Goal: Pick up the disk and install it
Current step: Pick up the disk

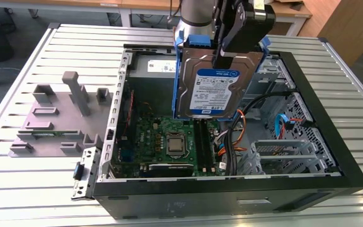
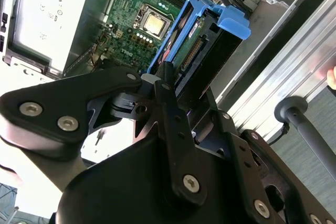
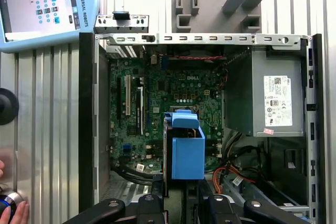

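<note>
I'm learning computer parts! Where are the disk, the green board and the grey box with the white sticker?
disk (image 1: 214,92), exterior view, on its white-and-blue label.
green board (image 3: 157,85), first wrist view, among its small chips.
grey box (image 3: 247,93), first wrist view, on its plain grey face.

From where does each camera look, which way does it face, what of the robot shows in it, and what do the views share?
Exterior view: off the arm, looking down slantwise into the open computer case; the arm and the gripper, shut on the disk, show.
First wrist view: on the arm, looking straight down into the case past the disk; the gripper shows.
Second wrist view: on the arm, close behind the gripper, looking along the disk.
Shared: the disk above the motherboard.
</note>
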`<act>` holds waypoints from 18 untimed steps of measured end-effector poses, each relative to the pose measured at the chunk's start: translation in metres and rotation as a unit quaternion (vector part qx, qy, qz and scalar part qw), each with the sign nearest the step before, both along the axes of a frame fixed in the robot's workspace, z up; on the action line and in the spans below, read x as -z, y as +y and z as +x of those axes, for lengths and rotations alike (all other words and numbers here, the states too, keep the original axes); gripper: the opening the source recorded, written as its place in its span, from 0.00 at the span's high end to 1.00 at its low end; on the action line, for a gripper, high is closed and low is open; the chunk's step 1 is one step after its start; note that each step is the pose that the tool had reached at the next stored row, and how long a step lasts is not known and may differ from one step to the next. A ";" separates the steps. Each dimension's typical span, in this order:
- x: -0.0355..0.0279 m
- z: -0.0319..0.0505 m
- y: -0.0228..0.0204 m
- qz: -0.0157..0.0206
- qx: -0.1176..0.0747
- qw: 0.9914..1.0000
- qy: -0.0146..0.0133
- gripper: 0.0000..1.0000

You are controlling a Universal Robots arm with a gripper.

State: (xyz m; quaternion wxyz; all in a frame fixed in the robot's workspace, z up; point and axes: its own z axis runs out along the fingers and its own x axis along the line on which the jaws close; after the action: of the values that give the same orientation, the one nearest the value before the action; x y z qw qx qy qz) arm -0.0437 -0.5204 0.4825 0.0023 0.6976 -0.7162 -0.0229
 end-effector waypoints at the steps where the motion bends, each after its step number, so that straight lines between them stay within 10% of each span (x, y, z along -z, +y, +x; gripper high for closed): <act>1: 0.0000 0.0000 -0.0001 0.000 0.000 1.000 0.000 0.65; 18: 0.0003 0.0033 -0.0011 0.000 0.000 1.000 0.000 0.65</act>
State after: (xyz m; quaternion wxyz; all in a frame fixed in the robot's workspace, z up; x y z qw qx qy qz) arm -0.0404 -0.5215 0.4822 0.0021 0.6976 -0.7161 -0.0231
